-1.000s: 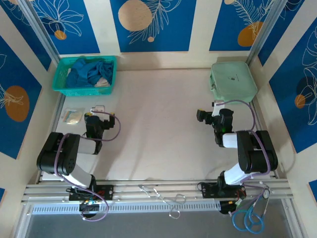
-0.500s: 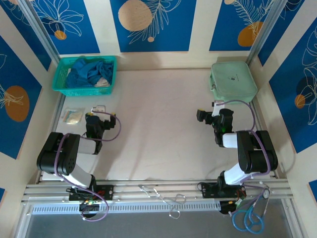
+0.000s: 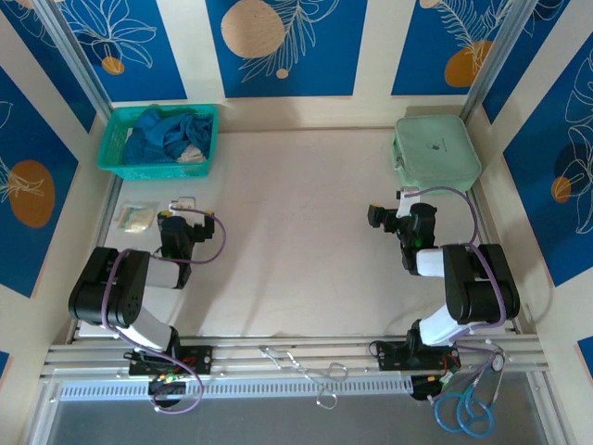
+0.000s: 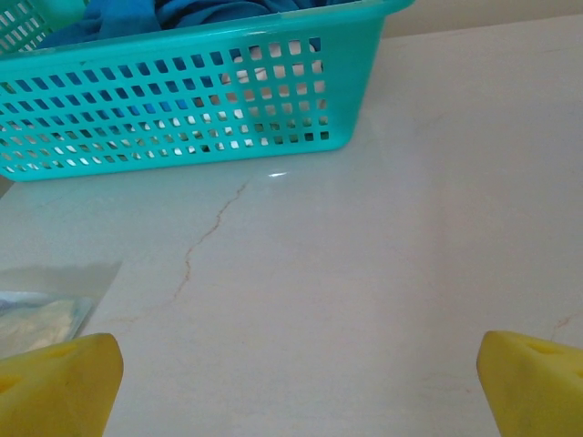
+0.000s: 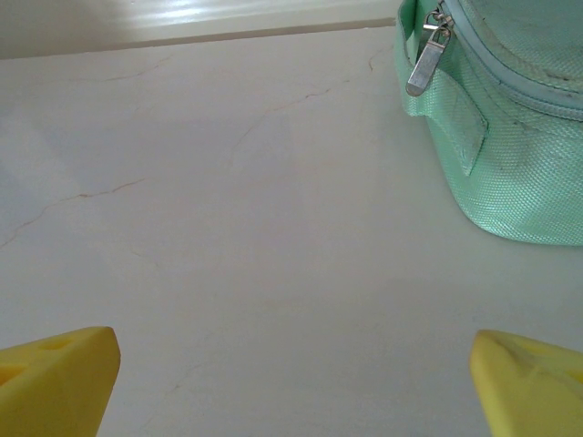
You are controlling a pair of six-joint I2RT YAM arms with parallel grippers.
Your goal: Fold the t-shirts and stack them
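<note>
Crumpled teal-blue t-shirts (image 3: 165,135) lie heaped in a turquoise perforated basket (image 3: 112,139) at the back left of the table; in the left wrist view the basket (image 4: 182,100) stands ahead with blue t-shirts (image 4: 164,14) showing over its rim. My left gripper (image 3: 183,206) hovers near the left edge, short of the basket, open, its yellow fingertips (image 4: 55,382) wide apart over bare table. My right gripper (image 3: 410,202) sits open near the right side, yellow fingertips (image 5: 55,378) spread, nothing between them.
A pale green zipped pouch (image 3: 435,153) lies at the back right, close ahead of my right gripper (image 5: 301,382), also as the pouch (image 5: 510,127) in the right wrist view. A small clear packet (image 3: 136,217) lies left of my left gripper. Loose cables hang at the front rail.
</note>
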